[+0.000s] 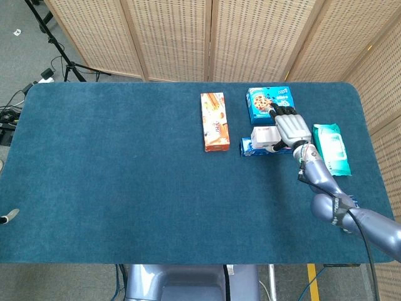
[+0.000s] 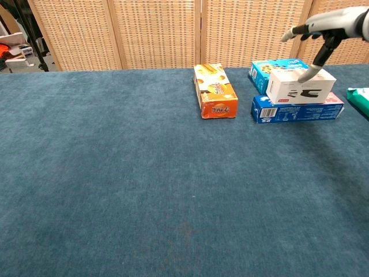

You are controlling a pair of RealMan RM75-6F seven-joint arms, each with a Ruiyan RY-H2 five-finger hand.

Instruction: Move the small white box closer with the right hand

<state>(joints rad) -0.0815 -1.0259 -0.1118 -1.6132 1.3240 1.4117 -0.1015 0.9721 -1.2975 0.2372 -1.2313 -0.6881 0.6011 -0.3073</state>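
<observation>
Here the small white box (image 2: 300,85) sits atop a flat blue box (image 2: 297,108); likely light, stiff cardboard, best gripped across its long sides. The right hand (image 1: 289,127) hovers above, fingers spread, holding nothing.

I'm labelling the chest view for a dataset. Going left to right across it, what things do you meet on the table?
orange box → light-blue cookie box, just behind the next ones → long blue box with the small white box on top, under the right hand → green packet at the right edge.
</observation>
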